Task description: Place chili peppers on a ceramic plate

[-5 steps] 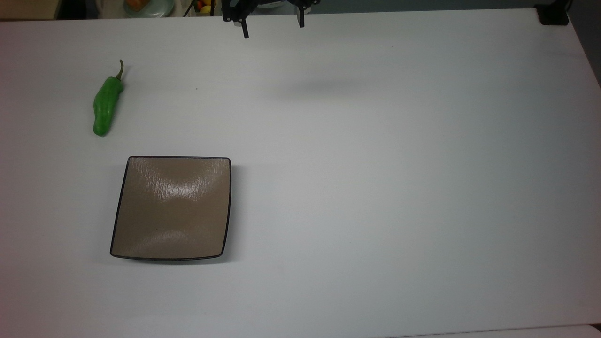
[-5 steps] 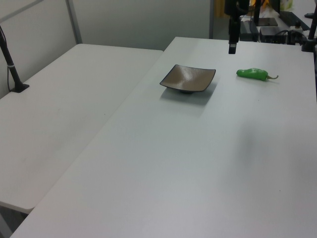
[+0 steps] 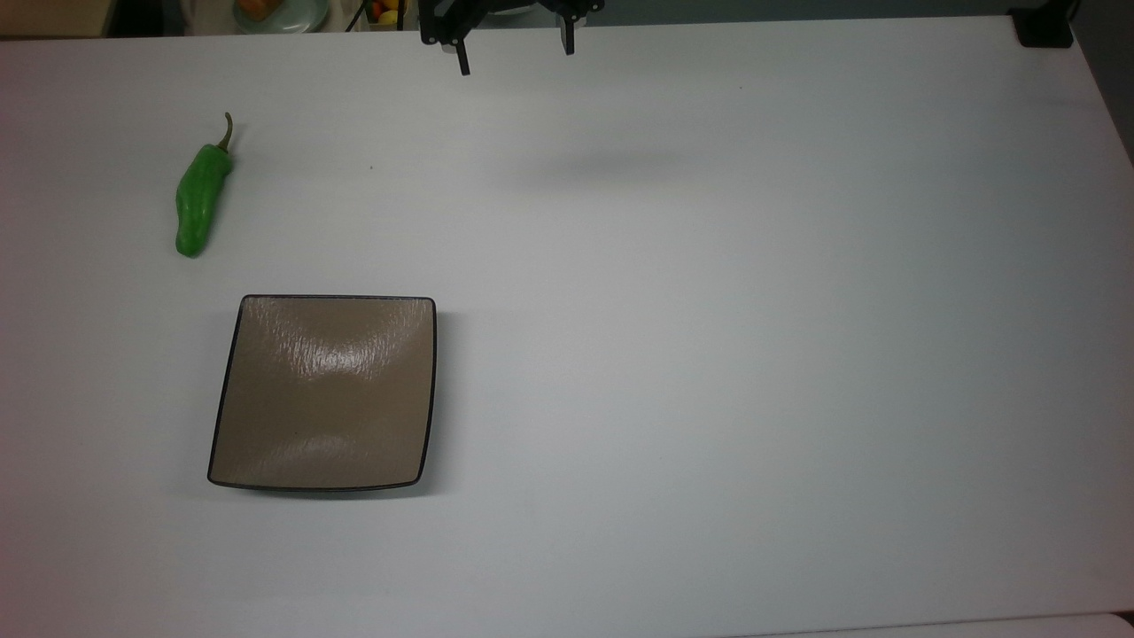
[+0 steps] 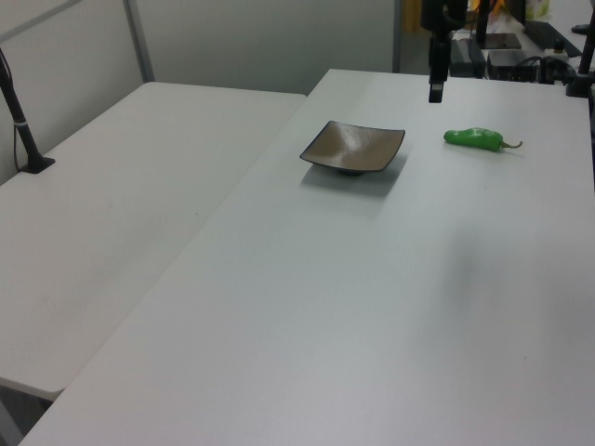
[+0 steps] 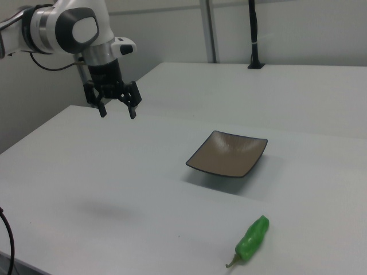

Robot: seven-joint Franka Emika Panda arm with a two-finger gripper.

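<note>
We have the gripper (image 5: 117, 109) spread wide and empty, high above the table (image 3: 709, 354); the chili pepper (image 3: 200, 197) lies apart from the ceramic plate (image 3: 323, 394). Our worry: glossy, wrinkled skin (and a rounded body) could roll or squirt from an off-centre pinch

**Setting: robotics lab bench**

Plain white tables (image 4: 353, 307) pushed side by side, grey partition walls (image 5: 298, 28) behind. White Franka arm (image 5: 63, 28) mounted at the table edge. Black clamped poles (image 5: 253, 34) with cabling stand at the margins; electronics clutter (image 4: 507, 51) sits beyond the far end.
</note>
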